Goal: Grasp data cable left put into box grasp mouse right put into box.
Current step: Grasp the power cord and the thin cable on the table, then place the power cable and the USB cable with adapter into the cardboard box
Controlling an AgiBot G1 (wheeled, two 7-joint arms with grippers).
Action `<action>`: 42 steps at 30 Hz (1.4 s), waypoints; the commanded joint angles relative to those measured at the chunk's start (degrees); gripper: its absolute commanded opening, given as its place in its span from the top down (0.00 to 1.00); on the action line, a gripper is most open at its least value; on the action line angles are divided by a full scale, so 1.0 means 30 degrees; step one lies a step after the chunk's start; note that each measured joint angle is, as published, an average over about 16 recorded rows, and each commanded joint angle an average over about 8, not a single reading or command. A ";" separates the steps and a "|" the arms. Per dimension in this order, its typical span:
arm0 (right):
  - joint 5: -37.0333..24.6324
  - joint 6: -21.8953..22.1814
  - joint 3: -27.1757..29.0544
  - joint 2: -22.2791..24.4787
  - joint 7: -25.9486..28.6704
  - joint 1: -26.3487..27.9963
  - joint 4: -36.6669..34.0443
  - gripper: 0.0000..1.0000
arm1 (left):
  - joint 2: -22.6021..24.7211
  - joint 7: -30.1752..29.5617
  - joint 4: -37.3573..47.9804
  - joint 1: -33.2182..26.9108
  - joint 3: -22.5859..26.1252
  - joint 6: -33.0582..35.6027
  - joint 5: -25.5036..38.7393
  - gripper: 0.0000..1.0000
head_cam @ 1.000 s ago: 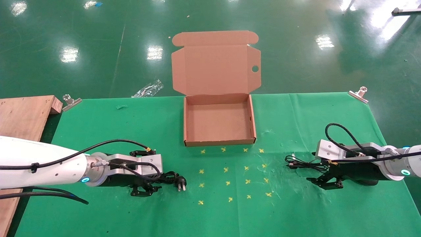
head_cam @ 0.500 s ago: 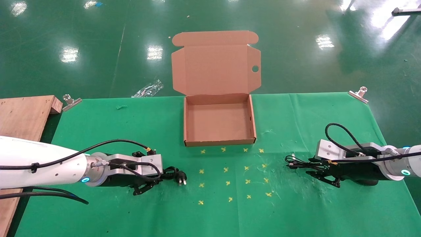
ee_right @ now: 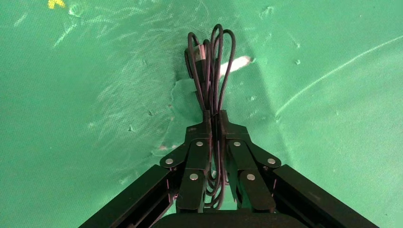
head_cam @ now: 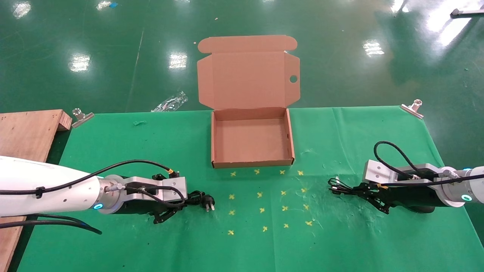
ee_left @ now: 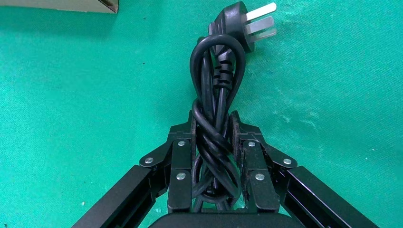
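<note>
Head view — open box (head_cam: pixel 252 163) rim (table's far edge)

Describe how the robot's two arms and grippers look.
Both arms are glossy white tubes ending in silver-grey wrist blocks with a small cyan light ring. Black cables loop along each. The left gripper and right gripper are black linkage fingers joined by silver screws, seen closely in both wrist views.

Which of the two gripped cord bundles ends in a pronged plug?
The power cord in the left gripper: thick, with silver prongs. The right gripper pinches only a thin wire bundle.
</note>
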 commanded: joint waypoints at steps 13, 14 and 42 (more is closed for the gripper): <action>0.1341 -0.0503 0.1120 0.1219 0.0279 0.1284 0.1207 1.00 | -0.0289 -0.0337 0.0704 -0.2120 -0.1167 0.1377 -0.2330 1.00; 0.1499 -0.0545 0.1282 0.1409 0.0391 0.1484 0.1487 1.00 | -0.0037 -0.0405 0.1008 -0.2553 -0.1293 0.1490 -0.2603 1.00; 0.3188 -0.1314 0.3385 0.4366 0.5714 0.3576 1.0059 1.00 | 0.7899 -0.2560 0.7277 -0.6593 0.8184 -0.8848 -0.1593 0.00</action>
